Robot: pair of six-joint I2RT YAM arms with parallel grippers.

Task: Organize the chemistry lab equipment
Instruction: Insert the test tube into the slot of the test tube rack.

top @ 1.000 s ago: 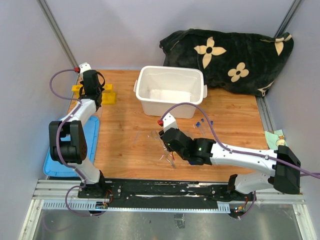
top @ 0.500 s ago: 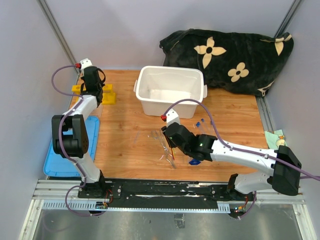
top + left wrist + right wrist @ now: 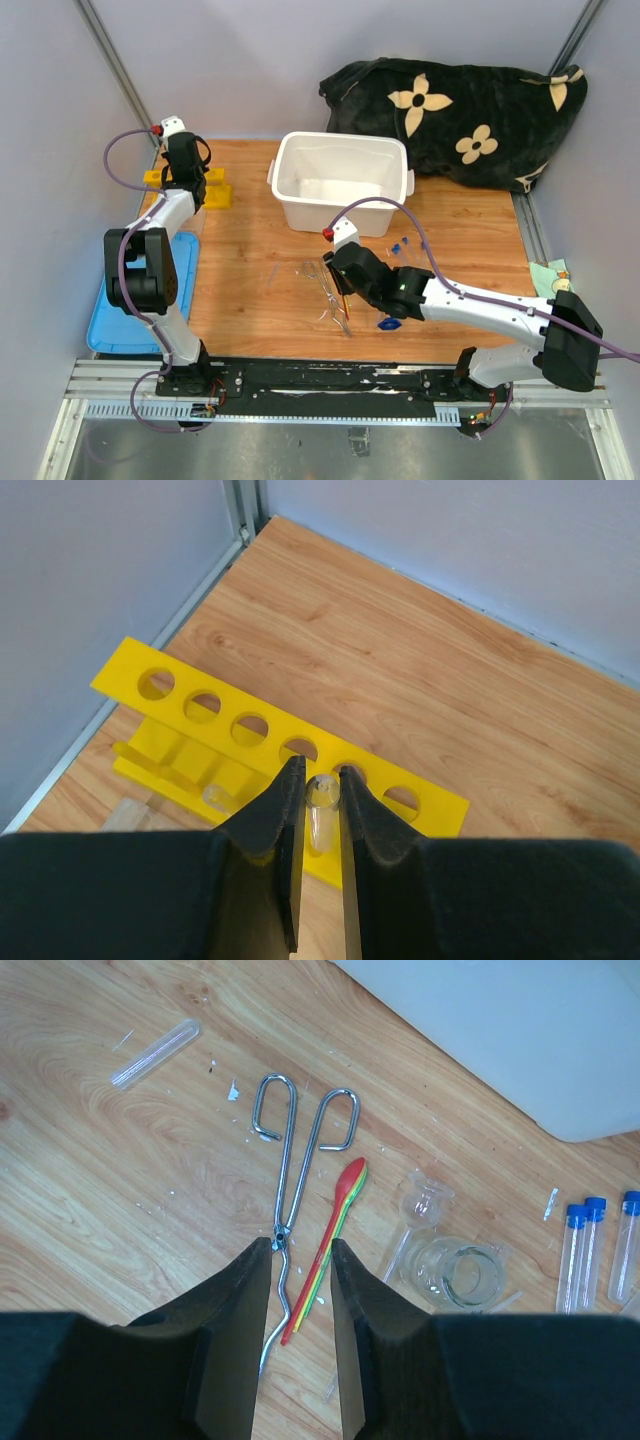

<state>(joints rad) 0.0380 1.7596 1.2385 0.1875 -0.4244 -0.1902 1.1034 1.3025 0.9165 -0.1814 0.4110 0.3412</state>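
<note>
Left fingers (image 3: 265,830) clamped on clear tube (image 3: 321,810), just above yellow rack (image 3: 226,716) holes. Right fingers (image 3: 235,1320) apart over tweezers (image 3: 284,1215), well off rack. We'd worry: off-centre tube catches hole rim, slips, cracks.

Clear tube (image 3: 321,812) gripped at yellow rack (image 3: 178,697); tweezers (image 3: 284,1215) lie beside red-orange tool (image 3: 345,1192).
</note>
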